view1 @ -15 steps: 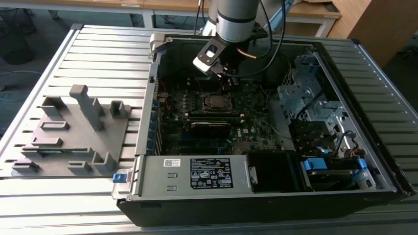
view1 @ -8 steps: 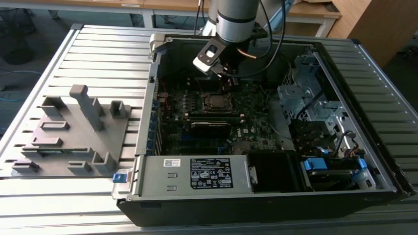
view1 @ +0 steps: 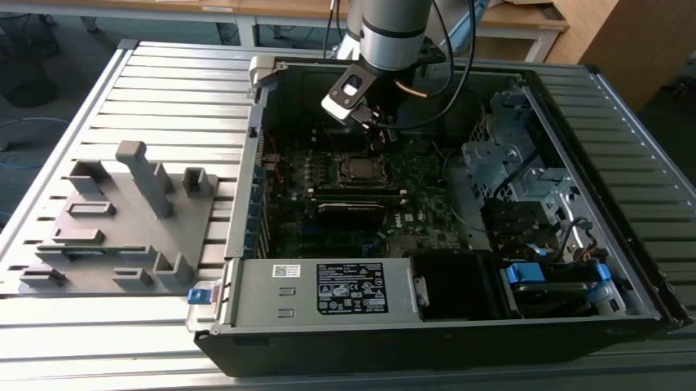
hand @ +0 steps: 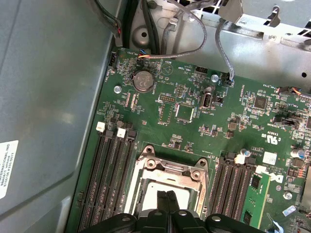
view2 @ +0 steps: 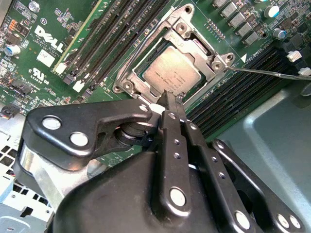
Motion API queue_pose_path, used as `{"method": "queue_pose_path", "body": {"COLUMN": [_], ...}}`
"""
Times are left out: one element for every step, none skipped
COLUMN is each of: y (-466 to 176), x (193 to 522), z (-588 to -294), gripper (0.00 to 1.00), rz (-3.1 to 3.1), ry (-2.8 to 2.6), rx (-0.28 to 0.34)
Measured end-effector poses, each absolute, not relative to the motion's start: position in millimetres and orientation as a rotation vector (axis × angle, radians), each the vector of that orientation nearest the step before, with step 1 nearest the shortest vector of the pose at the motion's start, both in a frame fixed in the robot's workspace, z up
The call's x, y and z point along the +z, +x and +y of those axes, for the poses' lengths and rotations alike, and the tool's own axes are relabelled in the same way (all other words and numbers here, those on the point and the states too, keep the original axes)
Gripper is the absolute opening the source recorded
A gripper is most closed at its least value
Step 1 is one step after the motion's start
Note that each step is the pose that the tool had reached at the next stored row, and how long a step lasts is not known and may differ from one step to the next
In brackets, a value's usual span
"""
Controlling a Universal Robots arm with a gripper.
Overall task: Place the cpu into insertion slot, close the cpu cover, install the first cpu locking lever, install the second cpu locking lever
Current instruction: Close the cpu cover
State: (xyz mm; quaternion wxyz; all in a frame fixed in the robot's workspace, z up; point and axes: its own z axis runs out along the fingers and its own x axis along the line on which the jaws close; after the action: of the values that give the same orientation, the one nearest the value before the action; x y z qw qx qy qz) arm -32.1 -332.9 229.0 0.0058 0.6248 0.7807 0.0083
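cpu (view2: 172, 73) lies in its socket beneath the lowered cpu cover (view2: 190, 29), toward the far side of the open case (view1: 435, 354). arm (view1: 392, 32) stands nearly upright above; gripper (view2: 173, 99) hovers over the socket's edge, jaws clenched together.

Even diffuse light, shadowed case (view1: 435, 358), soft sheen on the cpu (view2: 172, 73)

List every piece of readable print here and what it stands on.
White logo on the motherboard: a brand mark, left unquoted.
The power supply label: too small to read.
The case wall sticker: cut off, unreadable.
Engraving on the cpu: too faint to read.
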Motion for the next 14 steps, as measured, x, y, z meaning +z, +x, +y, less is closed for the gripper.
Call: {"method": "queue_pose_path", "body": {"y": [-32.1,-32.1,-32.1,-32.1,-32.1,-32.1,-32.1,-32.1,-32.1,-34.0,-34.0,-34.1,-34.1,-34.1], "x": [229.0,229.0,229.0,229.0,229.0,229.0,229.0,229.0,229.0,229.0,229.0,229.2,229.6,230.0], "z": [-332.9,-332.9,-332.9,-332.9,-332.9,-332.9,-332.9,-332.9,-332.9,-333.9,-333.9,-333.9,-334.0,-333.9], "gripper": [0.1,0.1,0.1,0.1,0.1,0.1,0.1,0.1,0.1,0.1,0.1,0.1,0.1,0.1], "rz": [2.444,2.444,2.444,2.444,2.445,2.447,2.449,2.45,2.45,2.451,2.451,2.451,2.451,2.451], "ry": [1.956,1.956,1.956,1.955,1.954,1.952,1.949,1.948,1.948,1.948,1.948,1.948,1.948,1.948], "rx": [0.026,0.026,0.026,0.026,0.026,0.026,0.026,0.026,0.026,0.03,0.03,0.03,0.029,0.03]}}
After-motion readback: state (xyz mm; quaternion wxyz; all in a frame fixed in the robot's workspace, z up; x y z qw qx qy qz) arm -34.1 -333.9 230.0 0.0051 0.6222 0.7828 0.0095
